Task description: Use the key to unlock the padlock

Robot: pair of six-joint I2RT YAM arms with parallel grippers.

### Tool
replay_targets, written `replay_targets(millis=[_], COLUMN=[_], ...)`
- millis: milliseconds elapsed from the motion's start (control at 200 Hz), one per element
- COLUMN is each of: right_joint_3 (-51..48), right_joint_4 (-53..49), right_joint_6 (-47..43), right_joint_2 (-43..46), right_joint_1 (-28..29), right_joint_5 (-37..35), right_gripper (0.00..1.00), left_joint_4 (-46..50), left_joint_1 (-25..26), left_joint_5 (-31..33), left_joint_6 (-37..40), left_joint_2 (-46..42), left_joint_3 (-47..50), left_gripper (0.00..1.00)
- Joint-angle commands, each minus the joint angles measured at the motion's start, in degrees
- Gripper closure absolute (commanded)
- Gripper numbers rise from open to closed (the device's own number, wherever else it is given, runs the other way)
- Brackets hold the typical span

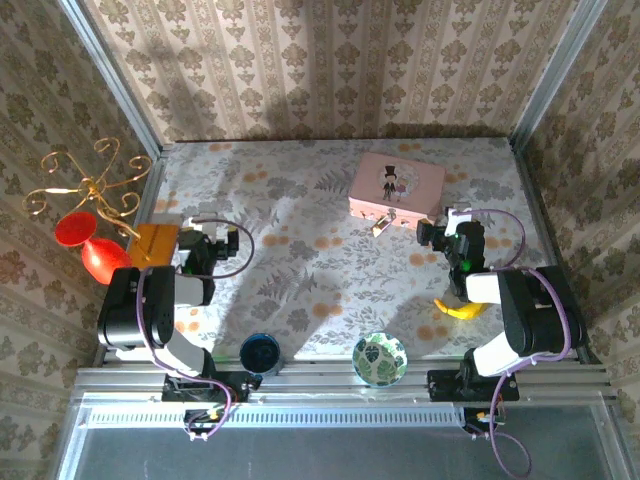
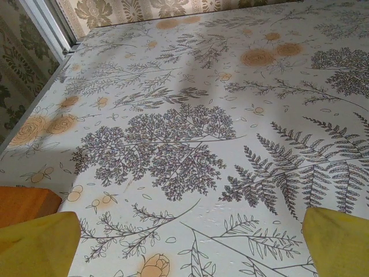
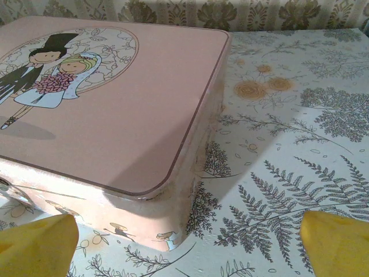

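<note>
The desk is white with grey ferns and orange blossoms. The box is pink, printed with a cartoon bride and groom. Beige damask wallpaper; yellow fingers on the left tool.

Pink box far centre; orange block left; banana right; blue bowl, green bowl near edge.
</note>
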State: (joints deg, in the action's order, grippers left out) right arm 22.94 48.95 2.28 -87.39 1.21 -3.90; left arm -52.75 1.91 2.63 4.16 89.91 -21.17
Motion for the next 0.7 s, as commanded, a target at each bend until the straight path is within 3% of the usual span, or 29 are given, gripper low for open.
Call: replay_targets(millis=[0,695], right_joint_3=[0.5,0.5], right_joint_4=[-0.3,-0.4], right_joint_6=[-0.2,-0.1], right_joint_2=[-0.1,-0.2], right_joint_1=[-0.2,-0.2], right_joint_5=[-1.2,-1.2], right_gripper=[0.00,0.00], left_joint_4=[-1.2,-0.9], left_joint_1=[0.2,0.1], left_joint_5=[-0.8,-1.1], left_joint_6=[1.0,0.9], left_joint_2=[-0.7,-0.7], left_joint_3=[-0.8,-1.0], left_gripper=[0.00,0.00])
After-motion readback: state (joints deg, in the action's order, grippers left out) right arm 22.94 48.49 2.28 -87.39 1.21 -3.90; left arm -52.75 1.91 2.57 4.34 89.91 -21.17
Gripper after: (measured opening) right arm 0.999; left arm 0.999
